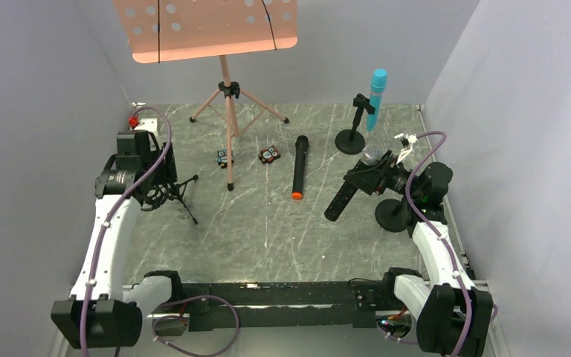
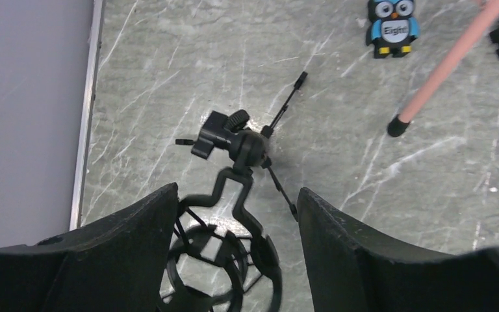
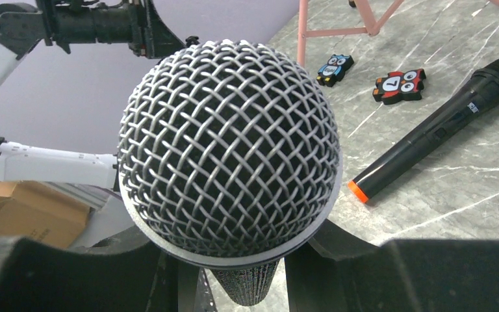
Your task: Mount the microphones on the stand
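Gripping the silver-mesh microphone (image 3: 227, 149) by its black body just under the head, the right gripper (image 1: 378, 178) has its jaws partly closed, with one finger on each side of the handle. The microphone is held off the table and tilted, head up toward the far right and tail pointing down toward the table's middle. A round black base (image 1: 394, 216) sits just below that wrist.

The left gripper (image 2: 237, 195) hangs with its jaws apart over the small black tripod stand (image 2: 240, 148), whose ring-shaped holder lies between the fingers. A gap shows beside one finger. Whether the other finger touches the ring cannot be told.

The turquoise microphone (image 1: 377, 95) stands upright in the clip of a round-base stand (image 1: 352, 134) at the far right. The orange-ended microphone (image 1: 298, 167) lies flat near the middle of the table, its orange end toward the arms.

The table (image 1: 268, 230) is grey and marble-patterned, with pale scratches. A pink music stand (image 1: 227, 104) rises at the back. A blue owl clip (image 1: 224, 157) and a red owl clip (image 1: 270, 154) lie near its front leg. Plain pale walls close in three sides.
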### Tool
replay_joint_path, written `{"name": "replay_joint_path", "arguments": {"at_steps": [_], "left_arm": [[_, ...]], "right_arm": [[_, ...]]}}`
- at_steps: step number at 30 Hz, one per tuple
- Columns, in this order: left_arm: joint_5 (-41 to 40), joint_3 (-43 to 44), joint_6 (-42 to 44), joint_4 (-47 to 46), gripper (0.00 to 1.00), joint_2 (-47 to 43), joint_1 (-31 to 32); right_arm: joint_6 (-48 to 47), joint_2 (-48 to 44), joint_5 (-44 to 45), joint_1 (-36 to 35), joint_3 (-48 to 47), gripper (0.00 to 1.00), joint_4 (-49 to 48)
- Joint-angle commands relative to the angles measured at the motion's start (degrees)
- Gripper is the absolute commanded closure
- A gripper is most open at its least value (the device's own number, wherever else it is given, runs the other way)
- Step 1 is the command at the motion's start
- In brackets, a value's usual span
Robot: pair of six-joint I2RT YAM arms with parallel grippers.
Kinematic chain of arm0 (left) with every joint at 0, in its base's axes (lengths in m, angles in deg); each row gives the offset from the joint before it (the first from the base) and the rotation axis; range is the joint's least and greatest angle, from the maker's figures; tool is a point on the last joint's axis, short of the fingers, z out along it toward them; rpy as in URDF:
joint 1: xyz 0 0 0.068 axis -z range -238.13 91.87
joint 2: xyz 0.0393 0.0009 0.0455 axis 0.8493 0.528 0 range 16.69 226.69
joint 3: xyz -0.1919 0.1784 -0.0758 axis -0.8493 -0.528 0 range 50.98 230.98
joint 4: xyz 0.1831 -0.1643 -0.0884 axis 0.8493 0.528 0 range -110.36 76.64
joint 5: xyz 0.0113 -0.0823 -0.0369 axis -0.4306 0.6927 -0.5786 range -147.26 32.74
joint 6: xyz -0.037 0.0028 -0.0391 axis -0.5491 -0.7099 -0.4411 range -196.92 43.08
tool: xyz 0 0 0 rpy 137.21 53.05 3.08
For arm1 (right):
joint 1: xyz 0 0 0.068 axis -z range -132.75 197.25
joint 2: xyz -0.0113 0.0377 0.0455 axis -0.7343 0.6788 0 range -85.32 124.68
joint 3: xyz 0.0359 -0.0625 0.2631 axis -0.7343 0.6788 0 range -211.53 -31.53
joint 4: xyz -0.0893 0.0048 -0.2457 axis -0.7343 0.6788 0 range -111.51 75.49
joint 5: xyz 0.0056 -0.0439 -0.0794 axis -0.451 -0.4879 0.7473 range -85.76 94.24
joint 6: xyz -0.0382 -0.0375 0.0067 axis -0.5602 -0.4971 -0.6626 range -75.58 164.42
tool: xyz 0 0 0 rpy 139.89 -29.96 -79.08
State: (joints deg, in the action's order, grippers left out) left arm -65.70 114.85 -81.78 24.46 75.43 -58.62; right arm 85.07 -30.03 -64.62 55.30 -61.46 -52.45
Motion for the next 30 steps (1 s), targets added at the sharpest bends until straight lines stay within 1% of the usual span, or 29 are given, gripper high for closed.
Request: {"name": "replay_joint_path", "arguments": {"at_steps": [1, 3, 8, 11, 14, 18, 21, 25, 30], "left_arm": [[0.6, 1.6, 2.0, -1.6, 0.3, 3.4, -1.9], [1.5, 2.5, 1.9, -1.4, 0.33, 4.6, -2.0], [1.6, 3.1, 2.0, -1.1, 0.48, 6.6, -2.0], [1.6, 3.5, 2.1, -0.7, 0.5, 7.3, -1.9], [2.0, 4.1, 2.3, -0.1, 0.54, 8.2, -1.9], [2.7, 4.7, 2.2, 1.0, 0.63, 9.0, -2.0], [3.4, 4.8, 2.3, 1.4, 0.71, 8.6, -2.0], [5.1, 5.4, 2.0, 2.1, 0.86, 8.2, -2.0], [9.5, 6.3, 1.3, 3.0, 0.89, 7.0, -1.9]], "right_arm": [[-0.8, -0.3, 0.6, -0.2, -3.0, 0.93, -1.2], [-0.8, -0.3, 0.6, -0.2, -3.0, 0.93, -1.1], [-0.8, -0.3, 0.5, -0.1, -3.1, 0.93, -1.1], [-0.8, -0.4, 0.4, -0.2, -3.1, 0.93, -1.1], [-0.8, -0.4, 0.5, -0.1, -3.1, 0.93, -1.1], [-0.8, -0.5, 0.4, -0.1, -3.1, 0.93, -1.1], [-0.8, -0.5, 0.5, -0.1, -3.1, 0.93, -1.0], [-0.8, -0.4, 0.4, -0.1, -3.2, 0.93, -1.0], [-0.9, -0.4, 0.3, -0.1, -3.2, 0.93, -1.0]]}}
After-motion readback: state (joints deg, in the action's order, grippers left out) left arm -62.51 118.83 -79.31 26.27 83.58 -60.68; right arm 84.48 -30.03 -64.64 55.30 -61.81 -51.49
